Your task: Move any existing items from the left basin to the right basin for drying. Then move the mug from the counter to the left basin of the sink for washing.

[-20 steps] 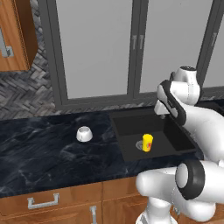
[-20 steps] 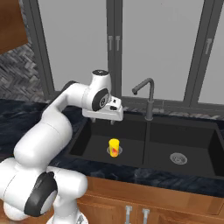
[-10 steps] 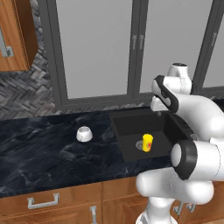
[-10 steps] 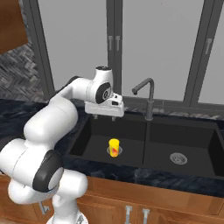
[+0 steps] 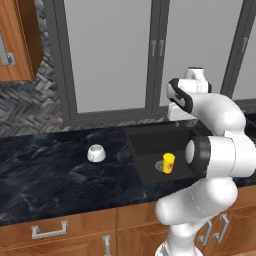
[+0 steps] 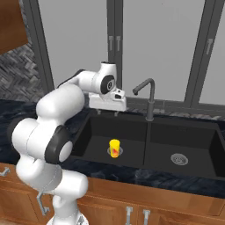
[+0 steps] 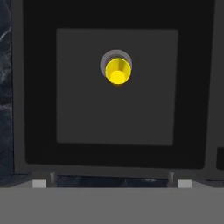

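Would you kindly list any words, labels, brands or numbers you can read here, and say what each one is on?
No readable text.
The yellow cup in the left basin carries a red mark, too small and blurred to read as a letter or logo.
The white mug on the counter is plain.

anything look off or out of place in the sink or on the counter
Nothing spilled or damaged. The yellow cup stands upright right on the left basin's drain, and the white mug rests mouth-down on the counter.
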Robot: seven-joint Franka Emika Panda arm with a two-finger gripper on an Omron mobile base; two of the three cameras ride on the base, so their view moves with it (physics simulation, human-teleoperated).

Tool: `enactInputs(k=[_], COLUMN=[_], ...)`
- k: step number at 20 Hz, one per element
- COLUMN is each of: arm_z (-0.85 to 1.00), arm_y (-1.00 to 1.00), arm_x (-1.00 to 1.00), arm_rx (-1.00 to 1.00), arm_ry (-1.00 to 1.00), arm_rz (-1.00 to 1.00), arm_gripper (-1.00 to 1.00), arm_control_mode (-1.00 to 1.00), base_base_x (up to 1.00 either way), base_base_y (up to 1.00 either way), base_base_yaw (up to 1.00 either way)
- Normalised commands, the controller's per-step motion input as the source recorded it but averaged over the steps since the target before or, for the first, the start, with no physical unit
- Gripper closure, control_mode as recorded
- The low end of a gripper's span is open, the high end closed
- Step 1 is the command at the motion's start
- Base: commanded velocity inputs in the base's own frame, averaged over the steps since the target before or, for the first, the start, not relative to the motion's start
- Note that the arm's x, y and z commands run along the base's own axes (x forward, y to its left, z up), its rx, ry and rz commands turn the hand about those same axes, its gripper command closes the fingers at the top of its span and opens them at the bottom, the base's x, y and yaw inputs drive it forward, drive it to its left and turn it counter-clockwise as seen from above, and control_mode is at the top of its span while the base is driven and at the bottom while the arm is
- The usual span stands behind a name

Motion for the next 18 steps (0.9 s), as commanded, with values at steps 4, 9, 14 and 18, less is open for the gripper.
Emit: enactInputs(k=[4, 9, 14, 18], arm_z=[0.0, 0.0, 0.0, 0.0], arm_y=[-0.05, -0.06, -0.03, -0.05], arm_x=[0.42, 0.39, 0.37, 0.17], arm_rx=[0.0, 0.0, 0.0, 0.0], arm_ry=[0.05, 0.04, 0.05, 0.02], arm_rz=[0.0, 0.0, 0.0, 0.0], arm_gripper=[-1.0, -1.0, -1.0, -1.0], arm_control_mode=[-1.0, -1.0, -1.0, -1.0], base_base_x=[0.0, 0.0, 0.0, 0.0], base_base_y=[0.0, 0.0, 0.0, 0.0], base_base_yaw=[0.0, 0.0, 0.0, 0.0])
